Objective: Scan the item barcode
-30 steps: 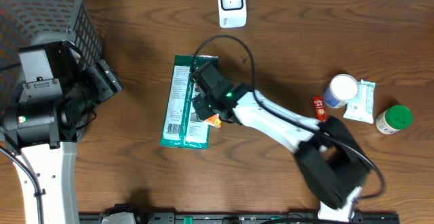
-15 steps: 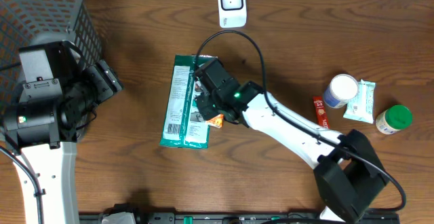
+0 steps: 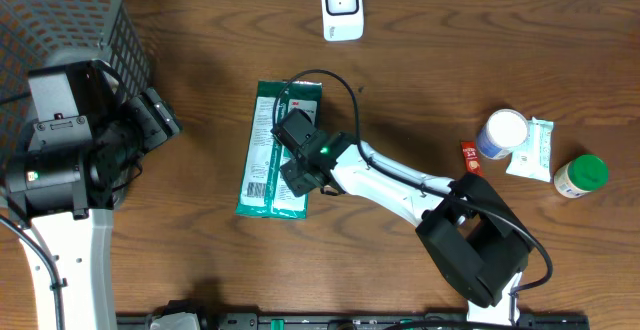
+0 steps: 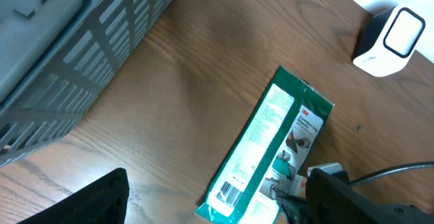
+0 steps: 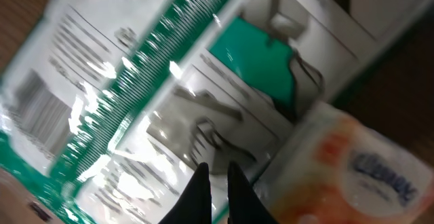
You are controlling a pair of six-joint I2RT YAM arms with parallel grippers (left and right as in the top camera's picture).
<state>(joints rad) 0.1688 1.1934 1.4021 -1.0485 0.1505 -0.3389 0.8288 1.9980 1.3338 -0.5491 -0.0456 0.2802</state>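
A green and white wipes packet [image 3: 265, 155] lies flat in the middle of the table, and its barcode [image 4: 230, 193] faces up near the front end. My right gripper [image 3: 298, 177] hovers over the packet's right edge. In the right wrist view its jaws [image 5: 217, 174] are shut with nothing between them, the tips just above the packet's printed label [image 5: 169, 115]. An orange Kleenex pack [image 5: 352, 170] lies next to them. The white scanner [image 3: 342, 7] stands at the table's far edge. My left gripper [image 3: 152, 120] is open at the left, well away from the packet.
A grey plastic basket [image 3: 70, 20] fills the far left corner. At the right stand a white-lidded jar [image 3: 503, 132], a small red tube [image 3: 471, 160], a white sachet [image 3: 533, 150] and a green-lidded bottle [image 3: 582, 175]. The right arm's black cable loops over the packet.
My right gripper has slid toward the front over the packet, and it now hides the orange pack from overhead. The left arm has not moved.
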